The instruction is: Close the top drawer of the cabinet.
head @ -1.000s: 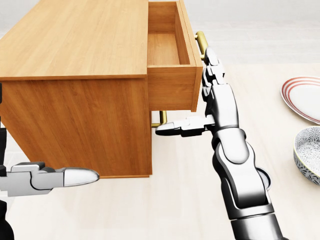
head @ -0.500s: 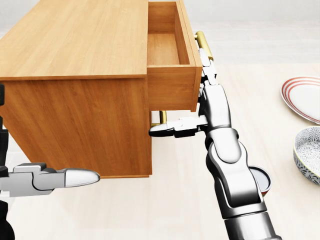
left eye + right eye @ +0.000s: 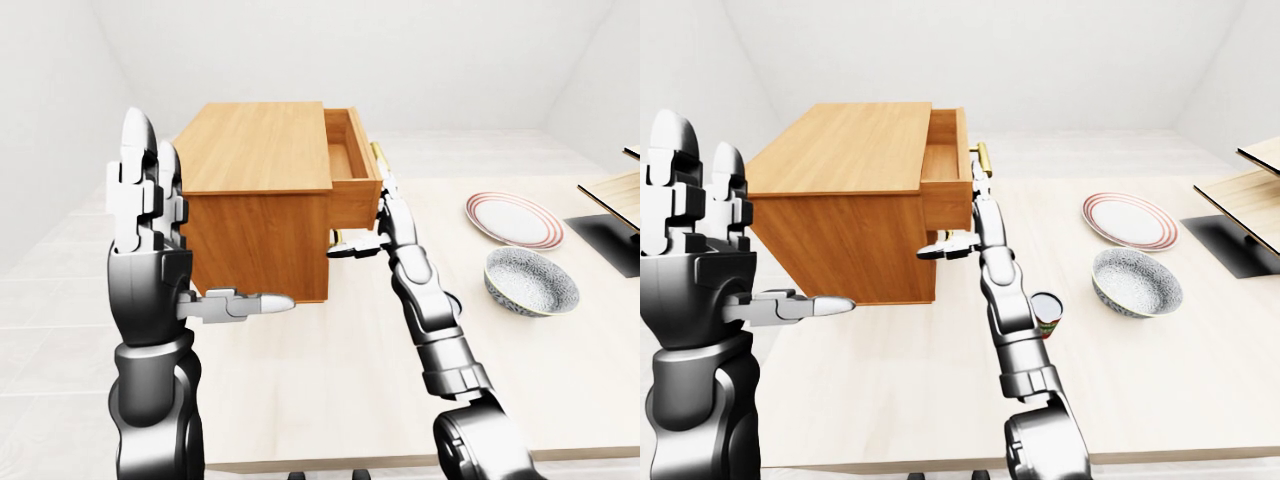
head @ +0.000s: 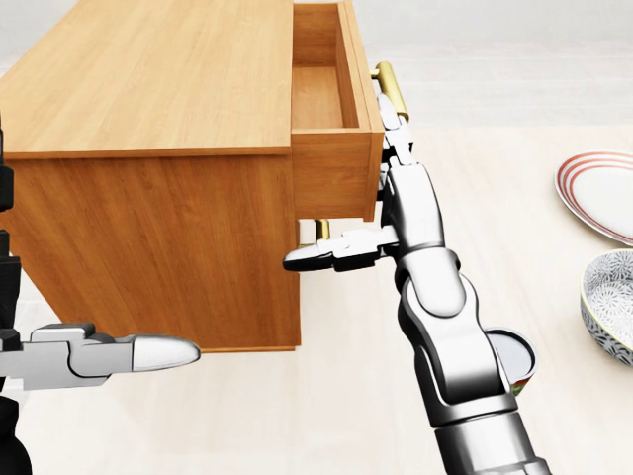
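Observation:
The wooden cabinet [image 4: 148, 79] fills the upper left of the head view. Its top drawer [image 4: 331, 173] stands partly out toward the right, and its inside shows bare wood. A brass handle [image 4: 392, 87] runs along the drawer's face. My right hand [image 4: 394, 158] is open, its fingers flat against that face just below the handle and its thumb [image 4: 316, 255] pointing left under the drawer. My left hand [image 3: 165, 250] is open and raised at the left, apart from the cabinet.
A red-rimmed plate [image 4: 603, 193] and a patterned bowl [image 4: 608, 302] lie at the right of the table. A small can [image 3: 1046, 312] stands by my right forearm. A wooden shelf [image 3: 615, 190] and a black mat [image 3: 610, 240] are at the far right.
The drawer has slid left, further into the cabinet, and my right hand has moved left with it against the drawer's face. My left hand has stayed put.

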{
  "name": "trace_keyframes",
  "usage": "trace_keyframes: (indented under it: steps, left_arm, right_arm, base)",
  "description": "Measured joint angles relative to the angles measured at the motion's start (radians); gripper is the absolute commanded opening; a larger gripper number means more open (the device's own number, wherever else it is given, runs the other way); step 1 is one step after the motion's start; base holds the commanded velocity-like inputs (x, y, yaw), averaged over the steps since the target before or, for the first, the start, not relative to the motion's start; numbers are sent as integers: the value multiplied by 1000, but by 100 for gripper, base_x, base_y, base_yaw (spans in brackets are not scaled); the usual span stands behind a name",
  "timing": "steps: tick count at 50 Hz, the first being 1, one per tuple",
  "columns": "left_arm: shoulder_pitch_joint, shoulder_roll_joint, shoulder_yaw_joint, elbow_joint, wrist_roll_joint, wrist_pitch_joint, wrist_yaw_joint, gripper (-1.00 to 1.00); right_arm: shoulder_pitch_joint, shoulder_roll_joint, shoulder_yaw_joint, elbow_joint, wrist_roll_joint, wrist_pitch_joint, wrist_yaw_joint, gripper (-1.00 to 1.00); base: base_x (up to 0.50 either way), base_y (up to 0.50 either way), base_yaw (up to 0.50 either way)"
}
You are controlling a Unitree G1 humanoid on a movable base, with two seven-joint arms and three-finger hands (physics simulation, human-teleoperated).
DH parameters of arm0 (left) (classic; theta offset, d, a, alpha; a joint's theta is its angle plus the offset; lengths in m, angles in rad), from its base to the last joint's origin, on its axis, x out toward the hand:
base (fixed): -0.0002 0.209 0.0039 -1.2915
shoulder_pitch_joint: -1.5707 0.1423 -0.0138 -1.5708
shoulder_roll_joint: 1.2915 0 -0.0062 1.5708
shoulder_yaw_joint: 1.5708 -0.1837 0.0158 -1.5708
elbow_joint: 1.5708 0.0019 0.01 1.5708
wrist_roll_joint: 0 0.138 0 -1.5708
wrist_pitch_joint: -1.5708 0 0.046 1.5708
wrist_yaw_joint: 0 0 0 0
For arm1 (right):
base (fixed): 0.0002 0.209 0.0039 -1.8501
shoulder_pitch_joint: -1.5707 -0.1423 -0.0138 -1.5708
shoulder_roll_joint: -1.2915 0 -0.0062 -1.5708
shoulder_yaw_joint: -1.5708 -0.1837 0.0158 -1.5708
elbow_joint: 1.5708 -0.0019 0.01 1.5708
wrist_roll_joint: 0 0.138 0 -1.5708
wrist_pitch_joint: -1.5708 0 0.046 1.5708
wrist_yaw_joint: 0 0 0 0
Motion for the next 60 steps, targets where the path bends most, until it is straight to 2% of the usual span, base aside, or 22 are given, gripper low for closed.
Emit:
trace_keyframes:
  steps: [60]
  left_arm:
    - [1,-1,-3,-11,-4,0,-8,100]
  right_arm:
    - [-93,84,27,128,-3,0,6,100]
  base:
    - [0,0,0]
